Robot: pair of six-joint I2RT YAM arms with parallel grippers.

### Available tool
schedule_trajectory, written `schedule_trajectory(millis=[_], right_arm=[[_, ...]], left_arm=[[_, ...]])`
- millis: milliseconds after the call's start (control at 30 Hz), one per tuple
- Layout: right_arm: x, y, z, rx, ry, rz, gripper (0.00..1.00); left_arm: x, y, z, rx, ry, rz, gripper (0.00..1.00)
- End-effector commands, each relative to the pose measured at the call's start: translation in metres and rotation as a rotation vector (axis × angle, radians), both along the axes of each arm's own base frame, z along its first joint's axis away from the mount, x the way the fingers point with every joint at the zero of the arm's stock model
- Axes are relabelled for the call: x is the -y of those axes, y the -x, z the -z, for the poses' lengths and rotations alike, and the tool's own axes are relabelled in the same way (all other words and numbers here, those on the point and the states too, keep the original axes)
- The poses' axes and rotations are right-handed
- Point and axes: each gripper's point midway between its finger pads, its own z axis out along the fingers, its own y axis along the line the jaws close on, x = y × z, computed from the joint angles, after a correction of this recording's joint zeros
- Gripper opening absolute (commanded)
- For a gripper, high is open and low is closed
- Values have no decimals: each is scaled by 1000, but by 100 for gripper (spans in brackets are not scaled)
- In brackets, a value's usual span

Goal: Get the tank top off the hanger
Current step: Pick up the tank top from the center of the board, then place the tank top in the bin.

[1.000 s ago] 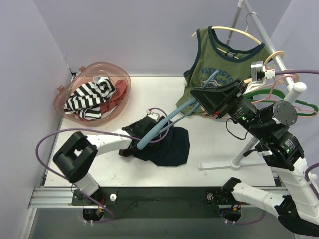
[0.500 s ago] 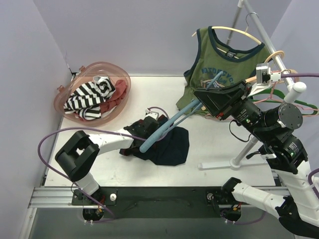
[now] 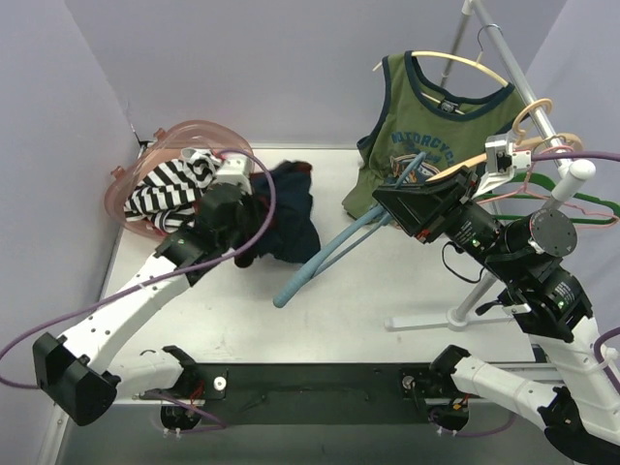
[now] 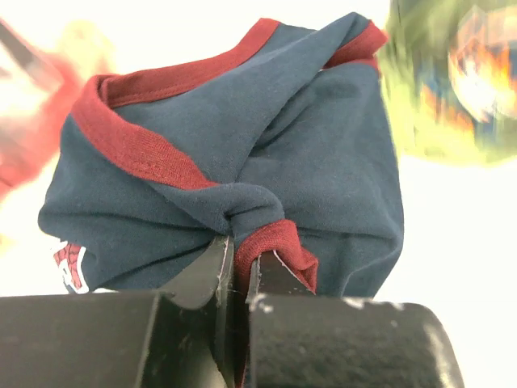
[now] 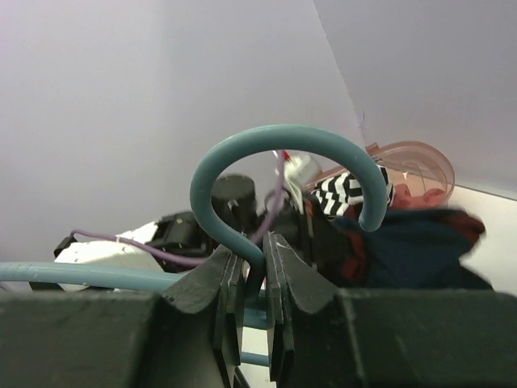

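Where the left wrist view shows the left pincer (image 4: 238, 260) pressed together on a bunched fold of the navy tank top (image 4: 242, 153), red trim caught between its fingers, the overhead and right wrist views tell us where that garment is; it sits next to the pink basket (image 3: 184, 131), off the blue hanger (image 3: 329, 254) and just beside its lower arm. From the right wrist we see the right pincer (image 5: 252, 263) pinching the hanger's neck under the curved hook; from above, the hanger slants down over the tabletop (image 3: 407, 281). Overhead alone shows a green tank top (image 3: 436, 126) hanging on the rack (image 3: 513, 68).
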Motion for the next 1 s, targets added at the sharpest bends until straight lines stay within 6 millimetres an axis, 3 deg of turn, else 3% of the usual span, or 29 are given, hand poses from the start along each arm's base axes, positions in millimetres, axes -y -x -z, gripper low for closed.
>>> schedule_trajectory(millis=[0,33,67,133,167,233,300,367,433,500,600,633,700,767,833,867,967], right_arm=[[0,13,-12,38,-43,-46,0],[0,13,-11,38,-41,-47,0],[0,13,-10,35,-39,-44,0],[0,12,-8,33,-37,-44,0],[-1,11,-7,27,-34,-43,0],[-2,11,-6,26,-29,-49,0],[-3,12,-7,28,-27,-53,0],[-4,11,1,6,-4,-55,0],[-4,9,4,3,1,-50,0],[-5,9,8,-3,7,-51,0],[-10,6,17,-20,22,-60,0],[-11,5,19,-23,25,-62,0],[-16,0,26,-38,39,-65,0],[-19,-2,31,-49,49,-69,0],[-21,-3,32,-57,54,-71,0],[-21,-4,32,-58,59,-70,0],[-21,-5,31,-55,76,-70,0]], left_arm=[[-51,-26,-105,223,64,-124,0],[-66,-32,-118,251,52,-158,0],[-72,-34,-148,306,70,-173,0],[-93,-48,-163,330,38,-231,0],[-104,-50,-191,377,52,-257,0],[-116,-64,-201,378,39,-284,0],[-142,-79,-217,401,27,-355,0],[-168,-89,-220,406,-3,-423,0],[-181,-108,-208,369,-22,-460,0],[-191,-127,-182,308,-27,-473,0],[-192,-148,-128,214,12,-458,0],[-191,-152,-89,141,25,-448,0],[-196,-165,-43,62,55,-443,0],[-196,-171,28,-76,121,-449,0],[-213,-173,67,-173,236,-459,0],[-215,-174,96,-239,254,-456,0],[-214,-176,107,-285,243,-418,9]])
